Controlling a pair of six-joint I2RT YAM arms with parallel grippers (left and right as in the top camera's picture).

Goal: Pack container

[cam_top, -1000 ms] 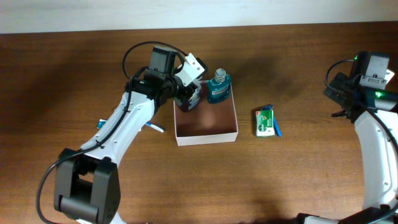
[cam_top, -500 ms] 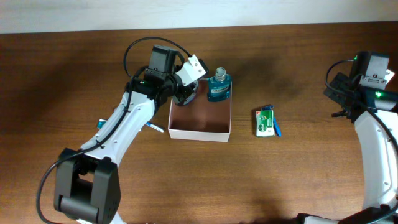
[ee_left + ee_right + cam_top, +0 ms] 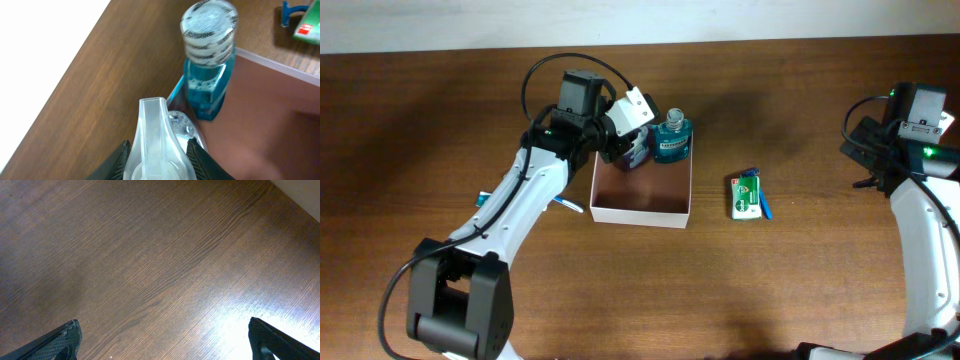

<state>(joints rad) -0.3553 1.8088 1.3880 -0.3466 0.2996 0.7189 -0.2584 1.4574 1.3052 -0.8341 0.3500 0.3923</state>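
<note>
Gripping a clear-capped bottle [image 3: 152, 117] by the cap, the left claw [image 3: 157, 146] hangs over the far-left corner of the container [image 3: 638, 216], w/ its fingers [image 3: 199, 159] pressed on both sides. Can't tell if the bottle's base touches the box floor. Back along the arm, left of that claw, a thin blue-and-white item [image 3: 566, 204] lies on the tabletop [image 3: 420, 120], too small to ID. The container sits under the claw & runs out to its right: open top, white walls, reddish-brown inside. Just right of the claw a teal bottle [image 3: 671, 141] stands upright at the container's far edge, beside the held bottle. Further right, outside the box, lies a green packet [image 3: 747, 196] w/ a blue piece [image 3: 766, 207] against it. At far right, well apart from all of it, the right claw [image 3: 163, 324] has its jaws spread wide over bare tabletop.
</note>
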